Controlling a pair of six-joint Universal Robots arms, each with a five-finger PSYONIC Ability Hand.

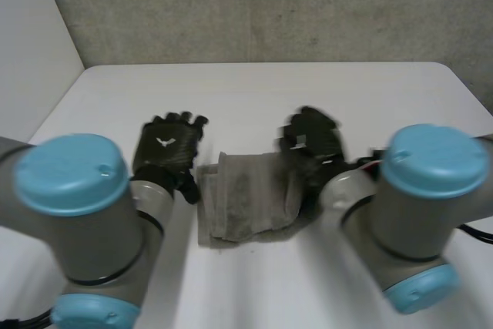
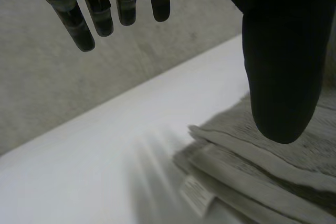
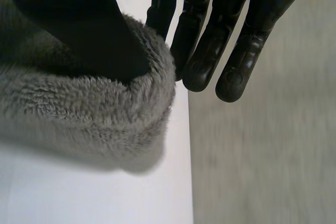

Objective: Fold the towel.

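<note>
Item: towel, grey, folded in layers. We find it partly on the table, its right end raised, mid-width, between both hands, with a label at the edge beside the left hand.

Left hand: we see it palm down just beside the towel's left edge. Its fingers are straight and spread, and the thumb hangs over the cloth, clasping nothing.

Right hand: it sits at the towel's right edge. Its thumb is sunk into the thick fold, with straight fingers against the far side, pinching it.

Room: we note white surface running from the towel to the table's far edge, below a grey wall.
</note>
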